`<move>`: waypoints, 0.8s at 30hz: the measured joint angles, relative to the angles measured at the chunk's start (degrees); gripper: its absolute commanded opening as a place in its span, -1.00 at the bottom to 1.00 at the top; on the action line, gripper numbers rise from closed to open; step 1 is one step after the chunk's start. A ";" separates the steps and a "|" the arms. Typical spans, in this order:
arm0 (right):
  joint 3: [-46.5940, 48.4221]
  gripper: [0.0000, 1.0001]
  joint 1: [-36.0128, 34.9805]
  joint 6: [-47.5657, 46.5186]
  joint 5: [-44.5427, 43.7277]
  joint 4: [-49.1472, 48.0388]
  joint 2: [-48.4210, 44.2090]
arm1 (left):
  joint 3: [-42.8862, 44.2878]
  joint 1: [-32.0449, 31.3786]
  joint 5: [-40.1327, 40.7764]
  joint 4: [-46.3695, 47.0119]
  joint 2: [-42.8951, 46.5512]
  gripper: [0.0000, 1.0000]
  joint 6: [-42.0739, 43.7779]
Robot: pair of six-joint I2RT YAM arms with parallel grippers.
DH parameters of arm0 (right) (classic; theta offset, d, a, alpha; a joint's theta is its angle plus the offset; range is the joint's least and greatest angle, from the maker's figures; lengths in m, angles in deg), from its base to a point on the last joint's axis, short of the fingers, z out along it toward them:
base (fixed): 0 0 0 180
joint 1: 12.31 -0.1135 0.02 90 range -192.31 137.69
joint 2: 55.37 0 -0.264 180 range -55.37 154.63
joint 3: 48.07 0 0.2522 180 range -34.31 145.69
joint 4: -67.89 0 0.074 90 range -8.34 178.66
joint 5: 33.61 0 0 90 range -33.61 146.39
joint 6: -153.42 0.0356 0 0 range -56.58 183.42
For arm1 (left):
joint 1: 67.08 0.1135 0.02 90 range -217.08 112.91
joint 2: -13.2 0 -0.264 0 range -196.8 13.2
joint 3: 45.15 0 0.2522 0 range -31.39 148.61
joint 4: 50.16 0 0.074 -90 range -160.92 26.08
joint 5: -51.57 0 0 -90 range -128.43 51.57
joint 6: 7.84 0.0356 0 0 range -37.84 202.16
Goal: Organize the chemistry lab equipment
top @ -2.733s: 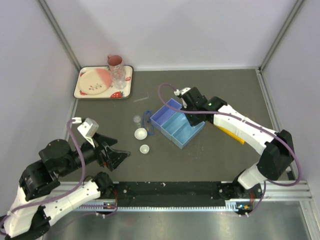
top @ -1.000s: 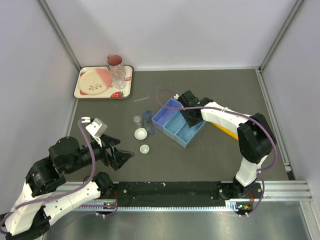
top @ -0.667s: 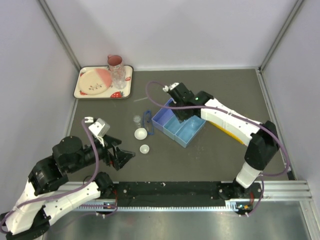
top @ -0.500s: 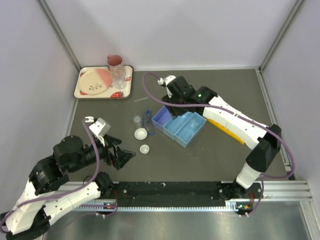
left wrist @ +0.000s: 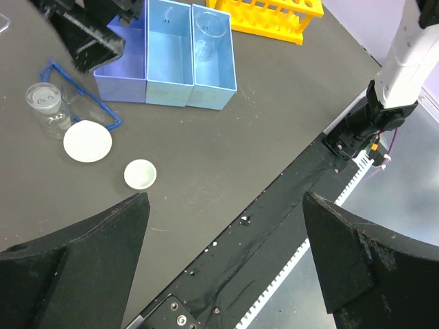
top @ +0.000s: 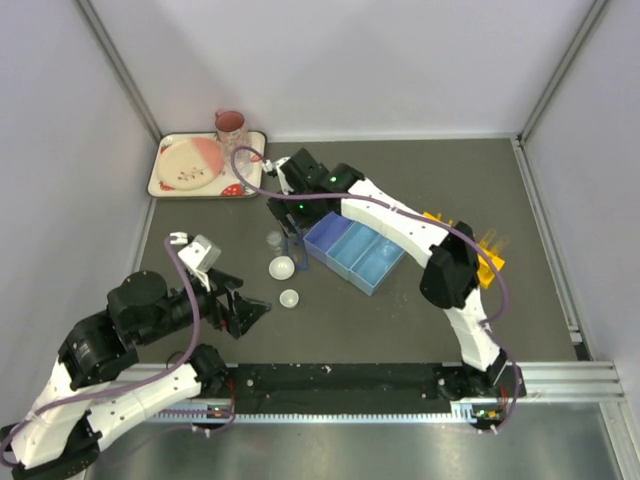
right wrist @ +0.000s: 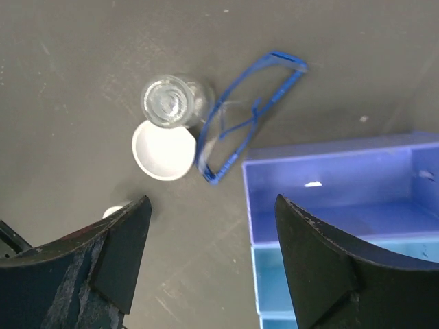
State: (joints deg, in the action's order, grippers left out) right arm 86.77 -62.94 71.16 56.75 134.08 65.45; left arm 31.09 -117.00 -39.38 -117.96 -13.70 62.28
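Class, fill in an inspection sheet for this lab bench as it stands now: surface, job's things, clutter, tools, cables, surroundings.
Surface: dark table, a few pale specks.
Job's things: blue tray with a tall clear beaker in the end section nearest the yellow rack; goggles, small glass beaker, large white dish and small white dish loose on its other side.
Clutter: strawberry tray with a plate, pink mug and tumbler, far left corner.
Tools: left tool open, empty; right tool open, empty, above the goggles.
Cables: a purple cable runs along each arm.
Surroundings: white walls, metal frame posts.
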 measured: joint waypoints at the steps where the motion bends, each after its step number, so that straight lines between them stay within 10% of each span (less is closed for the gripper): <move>1: 1.07 0.51 -0.04 0.00 0.74 0.02 1.60 | 0.00 0.00 0.00 0.00 0.00 0.98 -0.04; 24: 3.63 0.59 -5.09 -3.76 3.15 -11.32 13.20 | -2.16 0.00 1.90 -0.02 -1.11 0.98 -1.01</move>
State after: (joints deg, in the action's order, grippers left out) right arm 90.40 -68.04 67.41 59.89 122.76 78.65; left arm 28.92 -117.00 -37.48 -117.98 -14.81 61.28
